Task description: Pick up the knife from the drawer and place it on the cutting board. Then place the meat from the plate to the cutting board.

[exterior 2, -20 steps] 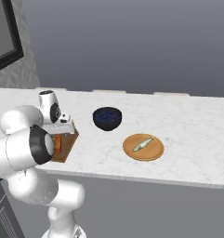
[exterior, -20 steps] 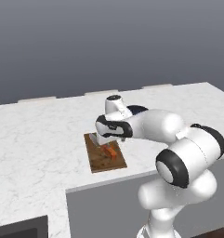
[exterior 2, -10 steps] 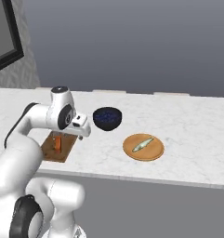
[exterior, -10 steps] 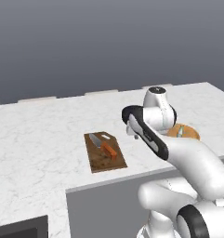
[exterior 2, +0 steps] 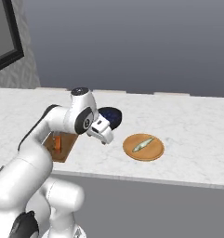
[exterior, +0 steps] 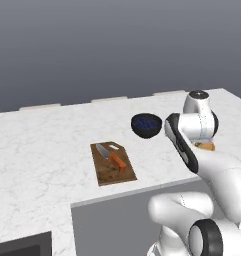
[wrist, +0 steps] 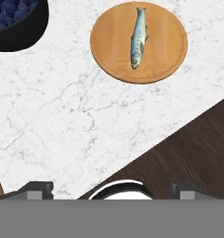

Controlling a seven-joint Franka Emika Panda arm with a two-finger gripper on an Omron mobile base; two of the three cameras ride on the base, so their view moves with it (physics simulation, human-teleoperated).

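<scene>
A: Meat (wrist: 138, 38)?
B: On the plate (wrist: 170, 56), lying along the plate's middle, nothing touching it. Also seen from the right base camera, meat (exterior 2: 143, 144) on plate (exterior 2: 156, 154), near the counter's front edge.

A: Knife?
B: Knife (exterior: 112, 156) flat on the cutting board (exterior: 108, 173), blade toward the far end, handle toward the front. First half looks done.

A: Gripper?
B: Gripper (exterior 2: 105, 138) hangs over bare counter (exterior 2: 187, 121) between the board and the plate, empty. Fingers (wrist: 38, 188) are at the hand view's lower corners, spread wide, nothing between them.

A: Why there?
B: My read: it's in transit to the fish. The hand camera looks down at the plate, which sits ahead of the tips, not yet between them.

A: Anything close by?
B: Dark bowl (exterior 2: 109, 115) just behind the gripper, near the plate but apart. Could get clipped if the arm swings far back.

A: Next?
B: Probably centre over the fish, turn the fingers across its narrow body, descend. It's thin and flat, so the grasp must go low.
</scene>
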